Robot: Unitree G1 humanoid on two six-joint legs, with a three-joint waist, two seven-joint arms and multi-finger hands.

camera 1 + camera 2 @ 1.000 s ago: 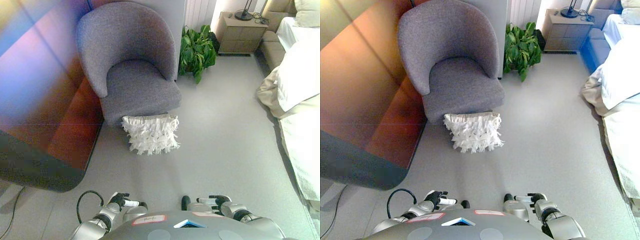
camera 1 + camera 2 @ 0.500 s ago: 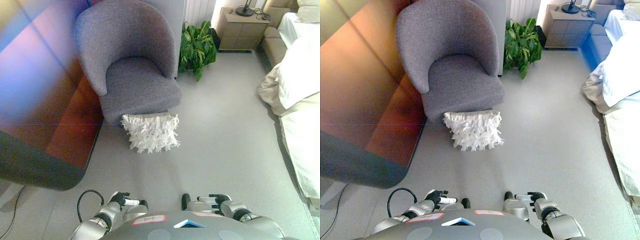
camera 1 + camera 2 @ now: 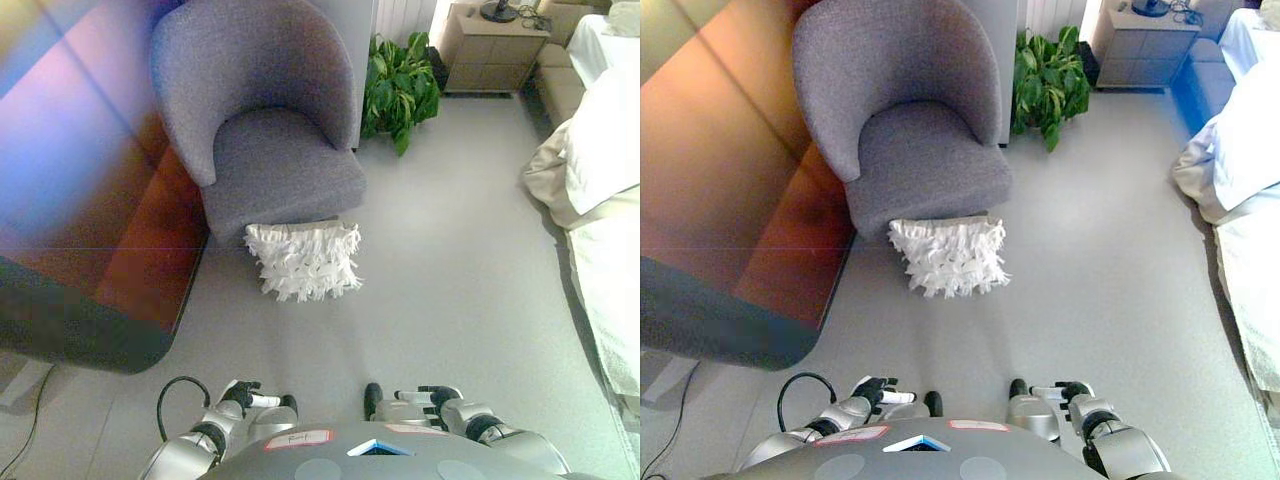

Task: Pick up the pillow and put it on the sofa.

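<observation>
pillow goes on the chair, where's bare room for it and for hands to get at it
The grey armchair seat is bare. Open floor lies between the white fringed pillow, potted plant and bed. It is crowded behind the pillow, against the chair base.

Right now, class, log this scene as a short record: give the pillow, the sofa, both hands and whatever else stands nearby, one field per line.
pillow: white, fringed, on the floor, leaning against the sofa's front
sofa: grey armchair, seat bare
left hand: low at the bottom edge, fingers open, holding nothing
right hand: low at the bottom edge, fingers open, holding nothing
plant: green, right of the sofa
bed: white bedding, far right
</observation>
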